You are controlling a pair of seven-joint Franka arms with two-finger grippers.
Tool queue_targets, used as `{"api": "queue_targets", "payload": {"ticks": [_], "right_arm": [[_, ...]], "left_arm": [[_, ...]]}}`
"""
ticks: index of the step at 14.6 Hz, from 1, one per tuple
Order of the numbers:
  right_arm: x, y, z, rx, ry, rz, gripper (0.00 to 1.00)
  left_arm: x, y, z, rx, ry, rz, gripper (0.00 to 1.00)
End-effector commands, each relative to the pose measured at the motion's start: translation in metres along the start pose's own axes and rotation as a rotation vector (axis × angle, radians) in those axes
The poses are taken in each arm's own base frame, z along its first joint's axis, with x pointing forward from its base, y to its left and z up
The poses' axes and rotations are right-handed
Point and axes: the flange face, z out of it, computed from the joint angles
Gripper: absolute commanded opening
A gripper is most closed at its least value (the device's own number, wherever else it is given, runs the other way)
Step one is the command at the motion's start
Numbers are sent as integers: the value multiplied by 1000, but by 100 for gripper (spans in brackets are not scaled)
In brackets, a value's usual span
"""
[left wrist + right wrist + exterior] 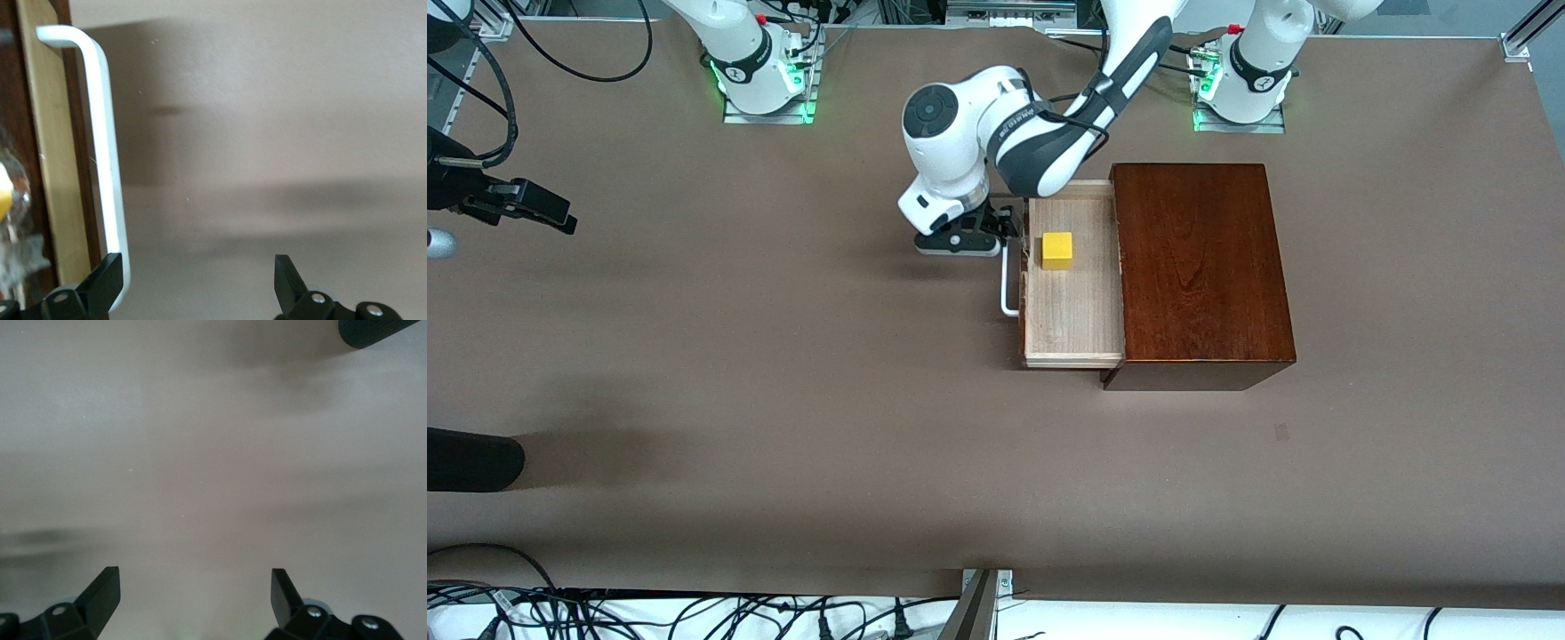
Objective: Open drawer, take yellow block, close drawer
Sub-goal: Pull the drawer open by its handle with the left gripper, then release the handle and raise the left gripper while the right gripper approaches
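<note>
Showing: a brown table with a dark mahogany box (1200, 267) and two robot arms based along its top edge.
Drawer: the drawer (1072, 302) is pulled well out of the box toward the right arm's end of the table, its pale wood floor open to view.
Handle: the white handle (1008, 284) stands on the drawer's front.
Yellow block: the yellow block (1057, 250) sits in the drawer, in the half farther from the front camera, apart from the walls.
Left gripper: the left gripper (960, 242) is low over the table just beside the handle, fingers spread wide and holding nothing; in its wrist view one finger (107, 280) is next to the bar.
Right gripper: the right gripper (193, 600) waits, fingers wide apart and empty, over bare table.
Step in hand, judged: lift clear of the handle, centre over the block, descend straight.
Edges and room: the drawer's front wall is the closest edge to the block; above the drawer is open.
</note>
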Motion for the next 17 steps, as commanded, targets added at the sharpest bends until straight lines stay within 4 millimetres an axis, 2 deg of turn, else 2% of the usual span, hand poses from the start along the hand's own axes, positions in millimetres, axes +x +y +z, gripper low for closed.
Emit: {"api": "queue_targets", "payload": {"ticks": [1,3,6,8,10,11,14,15,17], "right_arm": [[-5,-2,-5,2,-1,6,100],[-7,-3,-8,2,3,3,100],[-7,-3,-7,2,0,3,100],[-7,-2,-8,1,-1,6,100],[-7,-5,-11,1,5,-1,100],[-8,-14,-13,-3,10,-18,100],[-8,-21,-24,9,32,12,100],[-9,-27,-25,13,35,44,100],[-14,-58,-30,16,42,83,100]], "left_arm": [[-3,-2,-8,18,-27,-6,100],[-4,-7,-23,21,-28,-10,100],[-9,-17,-68,4,-29,-21,100],[-9,-33,-104,-38,-50,-49,100],[0,-62,-137,-58,-46,-87,100],[7,-80,-151,-57,-50,-109,100],[30,-142,-195,-71,-46,-188,100],[40,-168,-209,-76,-41,-189,100],[59,-233,-236,-97,-36,-118,100]]}}
